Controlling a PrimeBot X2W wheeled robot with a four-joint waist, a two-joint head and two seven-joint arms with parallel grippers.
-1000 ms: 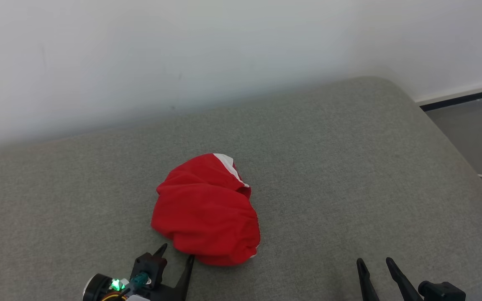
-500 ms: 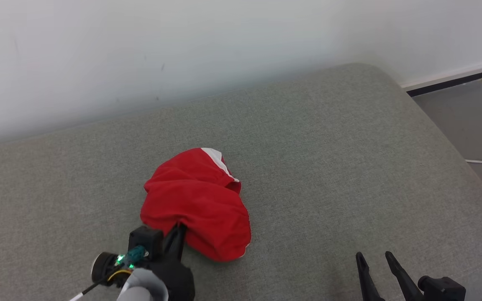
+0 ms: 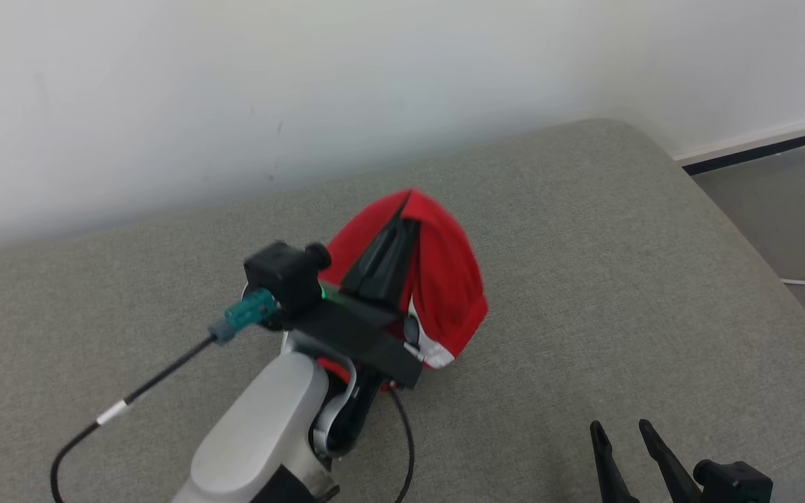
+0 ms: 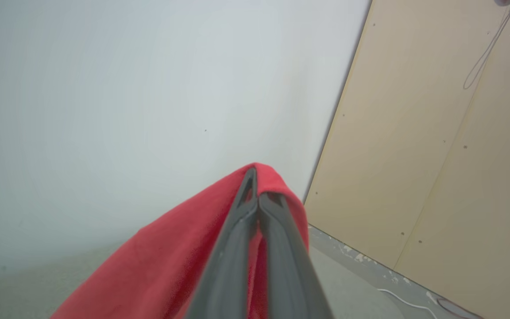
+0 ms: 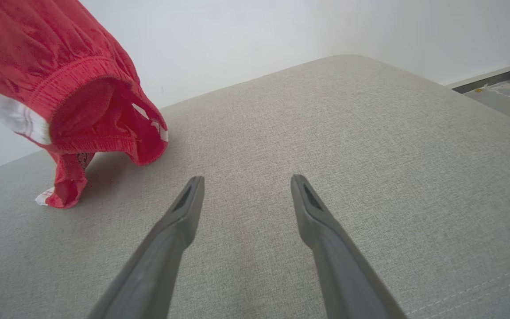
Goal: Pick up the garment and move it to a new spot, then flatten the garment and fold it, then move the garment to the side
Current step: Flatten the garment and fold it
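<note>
Garment [image 3: 451,279] hangs draped over the left hand [image 3: 406,201], which is clenched on its fold.

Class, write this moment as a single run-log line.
phase: pick-up | left gripper: shut on red garment, raised | lower end: on grey cushion | right gripper: open, empty

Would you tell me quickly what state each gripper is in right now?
Left gripper: jaws closed on the red garment.
Right gripper: jaws open, holding nothing.
</note>
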